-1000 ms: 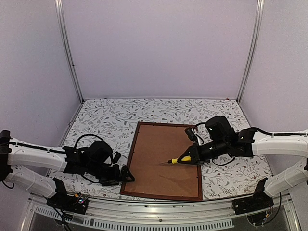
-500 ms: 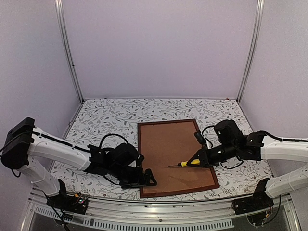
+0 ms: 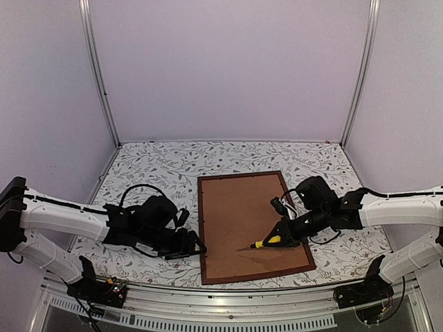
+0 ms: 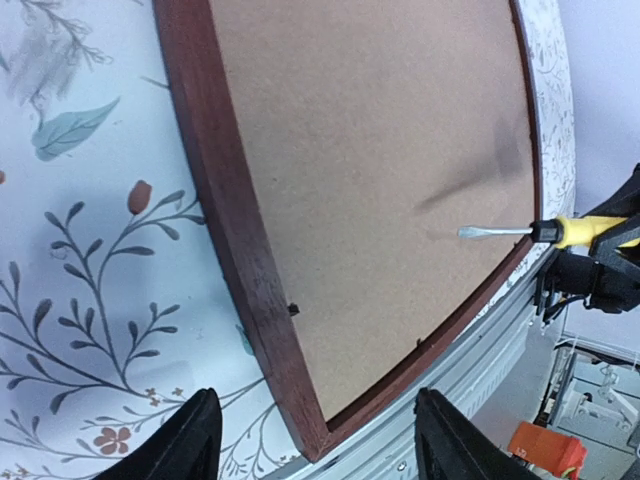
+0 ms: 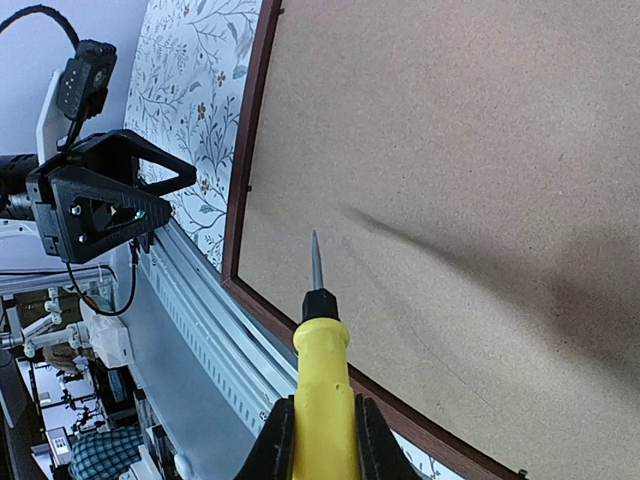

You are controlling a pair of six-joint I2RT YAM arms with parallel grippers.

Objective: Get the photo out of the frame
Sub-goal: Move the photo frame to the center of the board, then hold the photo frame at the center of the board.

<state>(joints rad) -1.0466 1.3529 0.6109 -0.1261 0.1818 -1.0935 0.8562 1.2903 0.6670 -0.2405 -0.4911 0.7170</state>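
Observation:
The frame (image 3: 205,228), dark reddish-brown wood, lies face down on the floral table with its brown backing board (image 3: 249,218) up. The photo is hidden under that board. My left gripper (image 3: 196,247) is open just off the frame's left rail, near the front corner. In the left wrist view its fingers (image 4: 190,445) straddle that corner of the frame (image 4: 235,240) without touching it. My right gripper (image 3: 284,236) is shut on a yellow-handled screwdriver (image 3: 266,243), whose tip hovers over the board's front half. In the right wrist view the screwdriver (image 5: 322,380) points across the backing board (image 5: 450,170).
An aluminium rail (image 3: 228,304) runs along the table's near edge, just past the frame's front side. A small dark tab (image 4: 293,309) sits on the frame's inner edge. The floral cloth (image 3: 152,173) stretches left and back to the enclosure walls.
The frame has turned and slid right from a second ago. My left gripper drew back left and narrowed its jaws. The right gripper carried the screwdriver slightly left.

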